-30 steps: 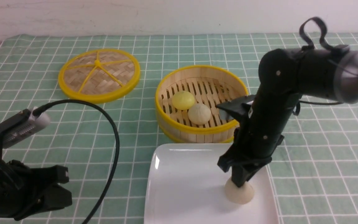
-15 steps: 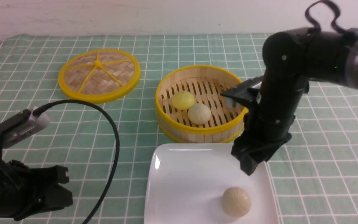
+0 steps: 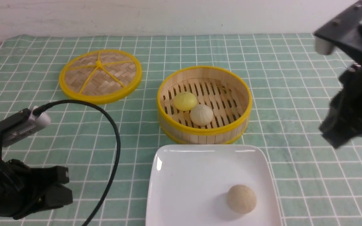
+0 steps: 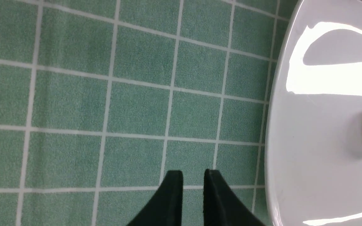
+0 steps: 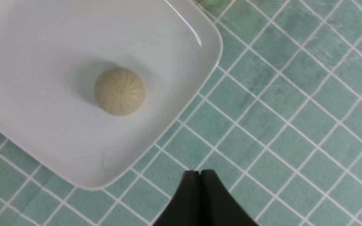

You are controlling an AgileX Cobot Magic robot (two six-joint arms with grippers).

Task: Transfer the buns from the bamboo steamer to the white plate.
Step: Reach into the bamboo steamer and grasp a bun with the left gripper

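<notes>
seeing beige bun (image 3: 241,199) lying on plate (image 3: 184,175), toward its near right corner, alone, w/ nothing touching it. seeing 2 more sitting inside steamer (image 3: 204,133) on its slatted floor: yellow bun (image 3: 185,101) toward left-rear, and 2nd beige bun (image 3: 201,115) just in front-right of it. looking close enough to touch, but can't tell for sure. steamer standing just behind plate. gap or contact between them, can't tell. lid (image 3: 100,75) lying flat on green checked cloth (image 3: 294,78) covering table, well left of steamer & a bit further back.

right tool (image 5: 200,174) hanging above cloth, off plate's right side & well apart from it. fingers pressing together w/ no gap, gripping nothing. showing in front view as a dark shape at far right edge, raised off table. looking down from right wrist view on a plate corner w/ beige bun on it.

left tool (image 4: 193,175) sitting low at near left, over bare cloth beside plate's left rim, not touching it. fingers standing a thin slit apart, holding nothing. black cable (image 3: 115,141) arching over cloth at left & dropping out of frame at bottom.
</notes>
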